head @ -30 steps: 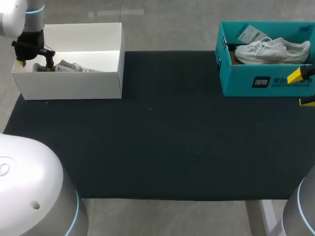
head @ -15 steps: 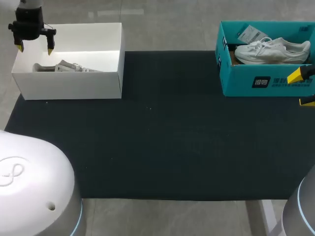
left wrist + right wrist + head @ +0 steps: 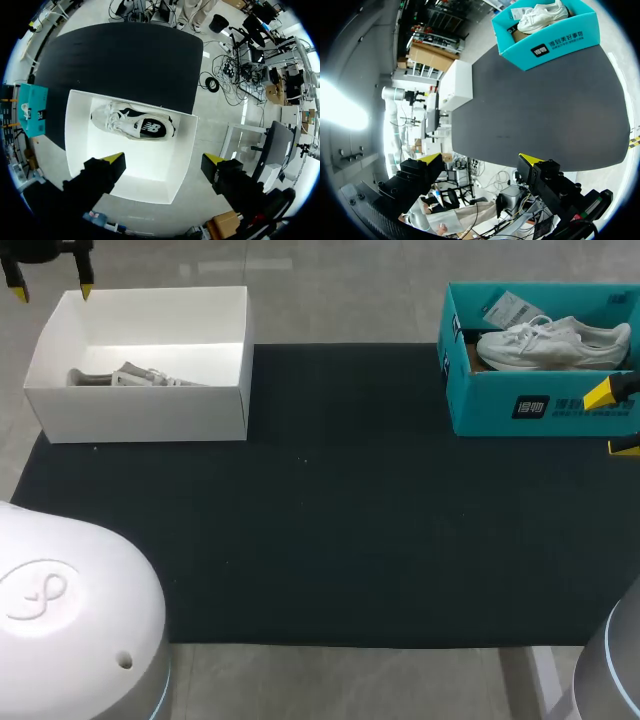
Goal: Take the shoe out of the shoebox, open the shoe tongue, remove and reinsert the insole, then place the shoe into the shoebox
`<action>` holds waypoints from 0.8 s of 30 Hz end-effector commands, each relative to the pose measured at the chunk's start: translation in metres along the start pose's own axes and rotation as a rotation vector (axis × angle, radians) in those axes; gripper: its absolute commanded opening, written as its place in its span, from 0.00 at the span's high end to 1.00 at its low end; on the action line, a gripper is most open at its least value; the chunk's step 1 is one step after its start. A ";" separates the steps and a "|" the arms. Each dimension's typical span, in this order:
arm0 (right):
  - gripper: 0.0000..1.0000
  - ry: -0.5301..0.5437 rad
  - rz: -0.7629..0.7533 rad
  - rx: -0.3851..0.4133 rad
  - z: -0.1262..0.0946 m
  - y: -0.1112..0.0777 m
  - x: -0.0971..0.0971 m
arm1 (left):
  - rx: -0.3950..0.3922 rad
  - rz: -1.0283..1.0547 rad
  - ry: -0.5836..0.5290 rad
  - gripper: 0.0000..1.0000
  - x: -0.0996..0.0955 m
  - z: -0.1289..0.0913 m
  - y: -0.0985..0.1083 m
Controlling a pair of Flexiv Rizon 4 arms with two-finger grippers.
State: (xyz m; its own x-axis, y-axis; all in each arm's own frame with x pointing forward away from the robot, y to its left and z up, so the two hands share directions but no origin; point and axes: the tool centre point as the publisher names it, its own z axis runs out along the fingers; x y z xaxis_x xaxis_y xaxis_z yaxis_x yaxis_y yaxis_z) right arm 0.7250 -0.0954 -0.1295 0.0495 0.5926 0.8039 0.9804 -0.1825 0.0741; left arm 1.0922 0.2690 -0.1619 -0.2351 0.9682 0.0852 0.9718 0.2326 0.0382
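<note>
A grey and white shoe (image 3: 135, 375) sits upright in the white shoebox (image 3: 150, 415) at the far left, and it shows under my left gripper as shoe (image 3: 134, 125) in box (image 3: 177, 165). My left gripper (image 3: 50, 288) hangs open above the box's far left corner and holds nothing; its own view shows gripper (image 3: 164, 160) high over the box. A white shoe (image 3: 555, 340) rests in the teal shoebox (image 3: 540, 405) at the far right. My right gripper (image 3: 613, 420) stands open and empty in front of that box's right end, gripper (image 3: 480, 159) in its own view.
A black mat (image 3: 330, 530) covers the table between the two boxes. A paper tag (image 3: 512, 310) lies in the teal box beside the white shoe. The teal box (image 3: 547, 40) and white box (image 3: 457, 85) stand at the mat's far corners.
My left gripper has risen out of the white box and drawn away past its far left corner, leaving the shoe inside. The right arm has kept still.
</note>
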 end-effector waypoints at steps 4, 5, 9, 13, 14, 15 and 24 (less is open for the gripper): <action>0.00 -0.003 0.001 -0.001 0.000 -0.001 0.000 | 0.026 -0.005 -0.017 0.00 0.003 -0.054 -0.005; 0.00 -0.003 0.001 -0.001 0.000 -0.001 0.000 | 0.009 0.001 -0.016 0.00 0.002 -0.060 -0.007; 0.00 -0.003 0.001 -0.001 0.000 -0.001 0.000 | -0.020 0.034 -0.009 0.00 -0.005 -0.078 -0.011; 0.00 -0.003 0.001 -0.001 0.000 -0.001 0.000 | -0.018 0.040 -0.003 0.00 -0.013 -0.084 -0.008; 0.00 -0.003 0.001 -0.001 0.000 -0.001 0.000 | -0.018 0.040 -0.003 0.00 -0.013 -0.084 -0.008; 0.00 -0.003 0.001 -0.001 0.000 -0.001 0.000 | -0.018 0.040 -0.003 0.00 -0.013 -0.084 -0.008; 0.00 -0.003 0.001 -0.001 0.000 -0.001 0.000 | -0.018 0.040 -0.003 0.00 -0.013 -0.084 -0.008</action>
State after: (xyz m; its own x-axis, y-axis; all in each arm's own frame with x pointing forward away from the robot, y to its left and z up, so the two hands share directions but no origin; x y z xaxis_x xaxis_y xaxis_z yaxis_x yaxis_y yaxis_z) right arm 0.7250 -0.0954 -0.1294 0.0499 0.5929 0.8038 0.9804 -0.1828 0.0740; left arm 1.0863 0.2469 -0.0805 -0.1971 0.9769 0.0825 0.9797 0.1933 0.0524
